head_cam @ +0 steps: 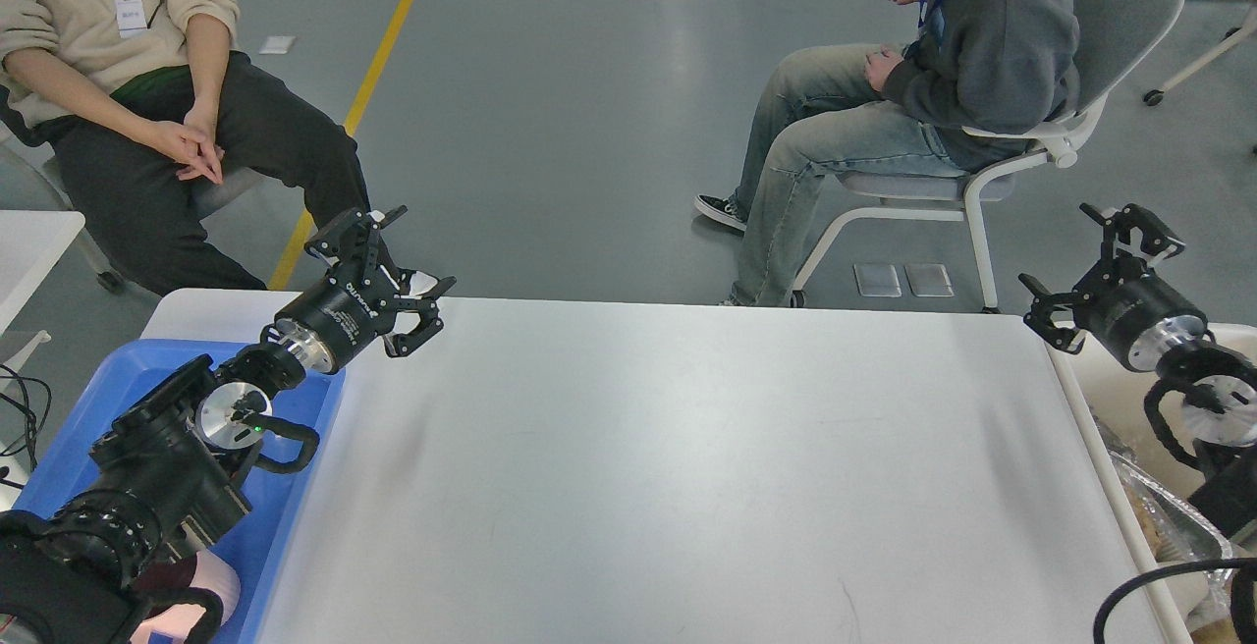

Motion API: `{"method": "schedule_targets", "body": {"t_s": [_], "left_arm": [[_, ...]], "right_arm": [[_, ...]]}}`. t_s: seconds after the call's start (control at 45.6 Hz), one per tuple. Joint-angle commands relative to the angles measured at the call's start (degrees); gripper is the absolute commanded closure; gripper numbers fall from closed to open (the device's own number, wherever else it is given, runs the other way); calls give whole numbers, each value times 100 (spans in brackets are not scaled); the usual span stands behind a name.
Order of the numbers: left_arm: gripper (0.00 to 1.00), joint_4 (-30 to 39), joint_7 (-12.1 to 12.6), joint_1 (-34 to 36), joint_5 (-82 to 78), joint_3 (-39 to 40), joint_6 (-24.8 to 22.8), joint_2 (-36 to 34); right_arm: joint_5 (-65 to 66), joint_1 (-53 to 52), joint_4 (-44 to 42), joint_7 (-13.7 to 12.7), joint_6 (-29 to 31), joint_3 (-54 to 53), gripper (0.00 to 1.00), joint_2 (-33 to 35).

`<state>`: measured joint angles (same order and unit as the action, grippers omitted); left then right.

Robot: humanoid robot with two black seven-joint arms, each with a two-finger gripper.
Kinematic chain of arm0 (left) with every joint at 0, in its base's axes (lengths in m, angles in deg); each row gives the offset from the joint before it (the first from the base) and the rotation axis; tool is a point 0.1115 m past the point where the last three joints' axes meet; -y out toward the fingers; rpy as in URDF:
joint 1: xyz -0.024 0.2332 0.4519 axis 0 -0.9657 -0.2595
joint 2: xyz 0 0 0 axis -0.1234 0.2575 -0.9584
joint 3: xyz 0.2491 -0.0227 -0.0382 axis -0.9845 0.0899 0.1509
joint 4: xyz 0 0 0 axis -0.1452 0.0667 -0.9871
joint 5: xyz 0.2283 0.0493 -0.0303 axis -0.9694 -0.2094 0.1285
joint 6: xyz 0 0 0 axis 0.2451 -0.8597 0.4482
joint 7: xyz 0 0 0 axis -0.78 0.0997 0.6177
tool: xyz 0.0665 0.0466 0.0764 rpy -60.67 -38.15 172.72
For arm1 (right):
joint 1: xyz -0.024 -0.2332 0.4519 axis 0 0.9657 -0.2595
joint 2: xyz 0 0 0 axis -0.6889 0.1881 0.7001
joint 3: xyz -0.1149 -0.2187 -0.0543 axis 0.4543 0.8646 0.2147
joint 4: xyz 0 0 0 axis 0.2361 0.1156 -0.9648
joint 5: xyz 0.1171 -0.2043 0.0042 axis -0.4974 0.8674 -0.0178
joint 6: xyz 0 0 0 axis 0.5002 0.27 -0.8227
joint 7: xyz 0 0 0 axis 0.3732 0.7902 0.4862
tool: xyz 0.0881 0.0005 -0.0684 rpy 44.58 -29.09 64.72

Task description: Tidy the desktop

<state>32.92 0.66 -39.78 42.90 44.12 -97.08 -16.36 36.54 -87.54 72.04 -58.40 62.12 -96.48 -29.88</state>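
The desktop (668,467) is a large white-grey tabletop with rounded corners, and its surface shows nothing lying on it. My left gripper (385,269) hangs over the desktop's far left corner, open and empty. My right gripper (1100,266) is raised over the desktop's far right corner, above the bin's edge, open and empty.
A blue tray (295,457) sits at the desktop's left edge under my left arm, with a pink-white thing (201,580) at its near end. A cream bin (1110,399) holding foil trash stands at the right. Two people (147,124) (943,75) sit beyond the far edge. A small white table (29,251) is at left.
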Motion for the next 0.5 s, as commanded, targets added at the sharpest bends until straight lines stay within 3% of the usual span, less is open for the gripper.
{"method": "schedule_targets", "body": {"t_s": [0.0, 0.197, 0.483], "left_arm": [[3, 0, 10, 3, 58, -7, -1, -2], [3, -8, 19, 20, 67, -7, 60, -11], [3, -8, 1, -6, 58, -15, 96, -2]], "right_arm": [[3, 47, 60, 282, 113, -50, 0, -259], [-50, 179, -46, 730, 561, -120, 0, -329], [-331, 364, -46, 775, 579, -156, 0, -417]]}}
